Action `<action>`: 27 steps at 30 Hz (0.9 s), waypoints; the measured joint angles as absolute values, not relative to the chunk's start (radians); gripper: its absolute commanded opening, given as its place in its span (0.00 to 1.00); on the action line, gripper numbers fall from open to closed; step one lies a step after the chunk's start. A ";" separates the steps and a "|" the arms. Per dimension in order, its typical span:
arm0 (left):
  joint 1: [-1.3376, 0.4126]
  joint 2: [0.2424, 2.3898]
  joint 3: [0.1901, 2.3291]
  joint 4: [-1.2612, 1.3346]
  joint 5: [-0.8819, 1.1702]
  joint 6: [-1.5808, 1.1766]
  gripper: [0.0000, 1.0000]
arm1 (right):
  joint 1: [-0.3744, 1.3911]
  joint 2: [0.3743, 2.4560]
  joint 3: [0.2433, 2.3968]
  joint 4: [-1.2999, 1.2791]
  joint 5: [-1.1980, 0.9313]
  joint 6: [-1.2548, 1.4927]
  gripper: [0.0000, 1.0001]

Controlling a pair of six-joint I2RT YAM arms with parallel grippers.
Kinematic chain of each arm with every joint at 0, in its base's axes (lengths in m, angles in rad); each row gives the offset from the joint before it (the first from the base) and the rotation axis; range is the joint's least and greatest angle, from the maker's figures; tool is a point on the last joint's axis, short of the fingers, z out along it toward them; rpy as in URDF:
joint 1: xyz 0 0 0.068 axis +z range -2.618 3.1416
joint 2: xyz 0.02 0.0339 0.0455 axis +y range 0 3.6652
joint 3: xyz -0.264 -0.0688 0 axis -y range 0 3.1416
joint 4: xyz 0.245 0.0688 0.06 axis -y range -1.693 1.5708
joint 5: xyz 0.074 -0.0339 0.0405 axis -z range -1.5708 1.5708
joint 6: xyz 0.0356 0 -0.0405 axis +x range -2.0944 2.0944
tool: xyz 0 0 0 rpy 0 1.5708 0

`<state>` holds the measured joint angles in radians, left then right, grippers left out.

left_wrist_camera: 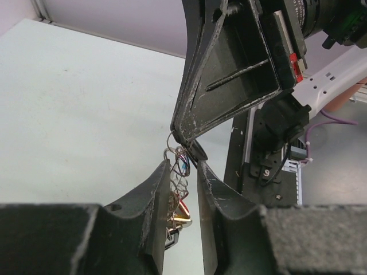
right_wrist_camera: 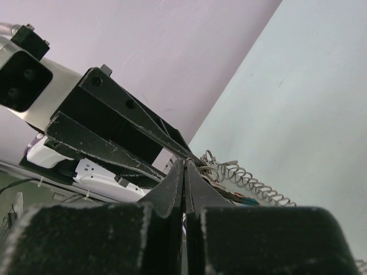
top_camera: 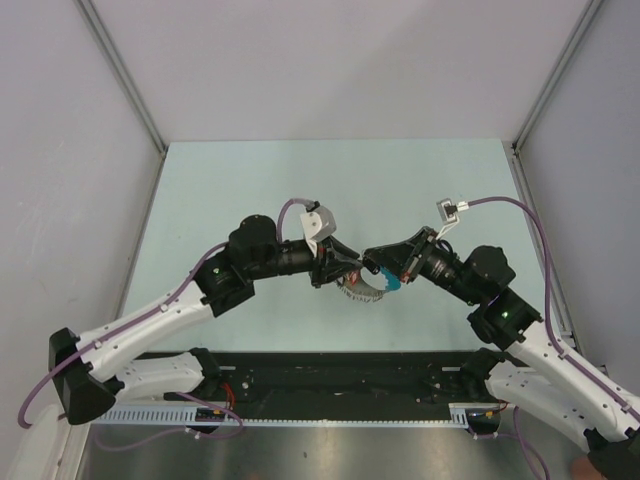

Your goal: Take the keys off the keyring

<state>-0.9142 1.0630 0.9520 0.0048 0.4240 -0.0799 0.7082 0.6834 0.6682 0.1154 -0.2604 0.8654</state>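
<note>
bright, even light; blurry wrist foregrounds

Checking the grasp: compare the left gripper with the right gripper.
The left gripper shows a narrow gap between its jaws with keyring coil in it; the right gripper has jaws pressed together. The left gripper reaches from the left, the right gripper from the right. Both are black, meeting at the keyring.

The pale green table (top_camera: 300, 190) carries a black base plate (top_camera: 340, 370) along its near edge. The keyring (top_camera: 367, 291) hangs over its middle; whether they touch is unclear.
</note>
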 measured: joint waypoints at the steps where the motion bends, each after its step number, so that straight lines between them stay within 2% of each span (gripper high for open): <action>1: -0.914 1.065 0.952 0.002 0.427 -0.086 0.29 | 0.714 0.683 0.668 0.113 -0.259 0.861 0.00; 7: -0.914 1.082 0.958 -0.009 0.435 -0.098 0.22 | 0.731 0.680 0.668 0.103 -0.251 0.839 0.00; 12: -0.914 1.086 0.958 -0.010 0.450 -0.097 0.00 | 0.743 0.674 0.668 0.094 -0.242 0.830 0.00; 27: -0.922 1.028 0.910 0.031 0.440 -0.095 0.00 | 0.740 0.624 0.668 0.010 -0.201 0.728 0.00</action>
